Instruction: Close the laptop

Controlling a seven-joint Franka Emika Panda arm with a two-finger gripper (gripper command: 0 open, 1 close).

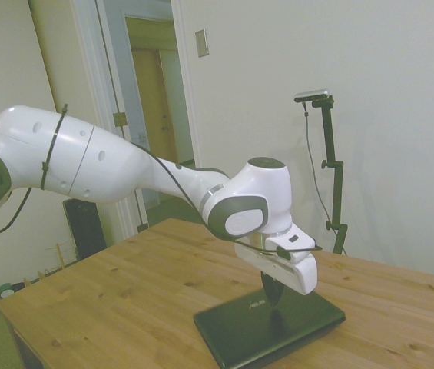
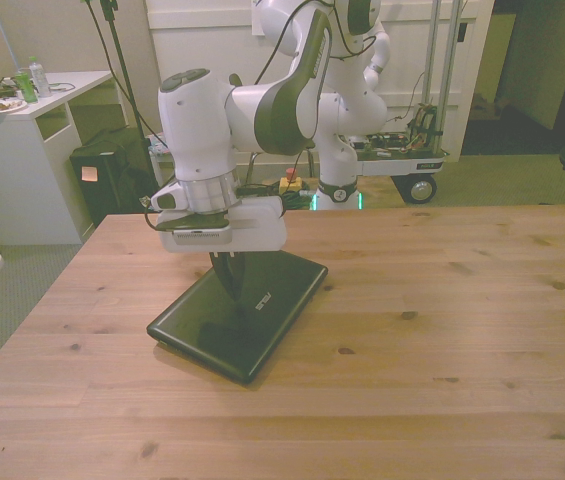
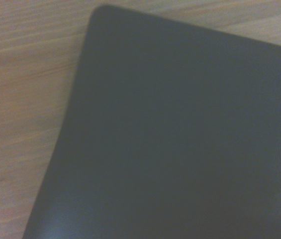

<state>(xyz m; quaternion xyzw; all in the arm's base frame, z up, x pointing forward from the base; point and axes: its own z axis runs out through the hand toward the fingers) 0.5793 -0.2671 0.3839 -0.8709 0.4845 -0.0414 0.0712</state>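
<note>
While the laptop (image 2: 238, 316) is lying flat and fully shut on the wooden table (image 2: 442, 330), its matte dark lid is facing up with the silver logo showing near the lid's middle. It is sitting skewed to the table's edges, with one corner pointing toward the near edge in the front view, and it is lying closer to the front view's left side of the table than to the right. The gripper (image 2: 229, 278) is pointing straight down onto the lid, right beside the logo, and its dark fingertips are appearing to touch or almost touch the lid's surface; whether there is real contact cannot be told. The two fingers are standing pressed together into one narrow dark point, holding nothing between them. In the side view the gripper (image 1: 273, 295) is meeting the laptop (image 1: 270, 327) just to the right of the logo, with the white wrist block hanging directly above the lid. In the wrist view a rounded corner of the laptop (image 3: 180, 139) is filling most of the blurred frame, with the table's (image 3: 26, 99) pale wood grain showing beside it. Behind the table, beyond the laptop in the front view, a white desk (image 2: 22, 160) is standing against the wall.
</note>
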